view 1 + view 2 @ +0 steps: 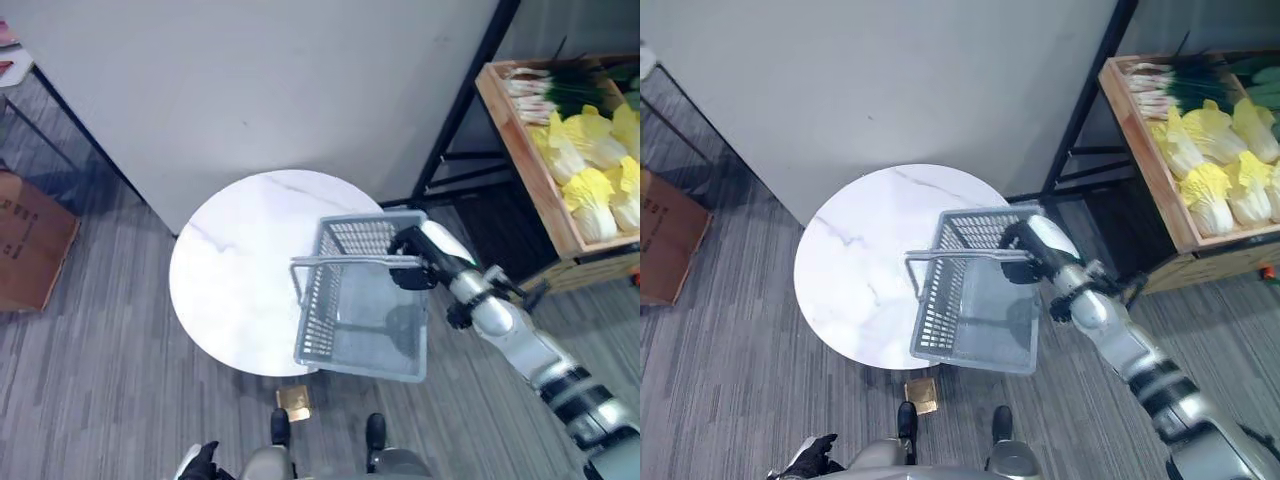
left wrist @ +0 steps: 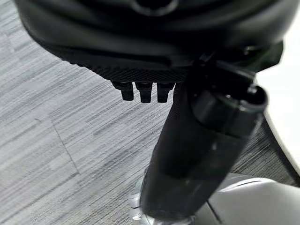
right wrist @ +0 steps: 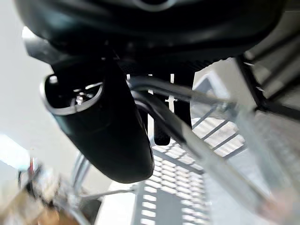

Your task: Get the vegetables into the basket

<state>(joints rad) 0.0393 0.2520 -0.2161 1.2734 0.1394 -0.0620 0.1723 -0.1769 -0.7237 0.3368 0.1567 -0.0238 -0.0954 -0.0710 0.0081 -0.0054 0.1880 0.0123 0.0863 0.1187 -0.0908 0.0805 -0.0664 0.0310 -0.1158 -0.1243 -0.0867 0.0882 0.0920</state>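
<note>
- Cardboard box (image 1: 30,240) at nine o'clock, on the floor, well apart from the work. Ignore it.
- Your left hand (image 1: 203,463) hangs low at seven o'clock, idle; in its wrist view the fingers (image 2: 143,91) are spread open, holding nothing.
- Round table (image 1: 235,270) at centre. Basket (image 1: 365,300) hangs lifted over its four-o'clock edge, empty.
- Your right hand (image 1: 412,262) is clamped round the basket's handle (image 1: 345,262).
- Keep that hold firm and the basket level; tilt likely spills later loads.
- Vegetables (image 1: 590,150) lie in the wooden crate (image 1: 520,150) at two o'clock, well apart from the basket. Judged next: carry the basket toward the crate, clearing the black rack (image 1: 455,120).
</note>
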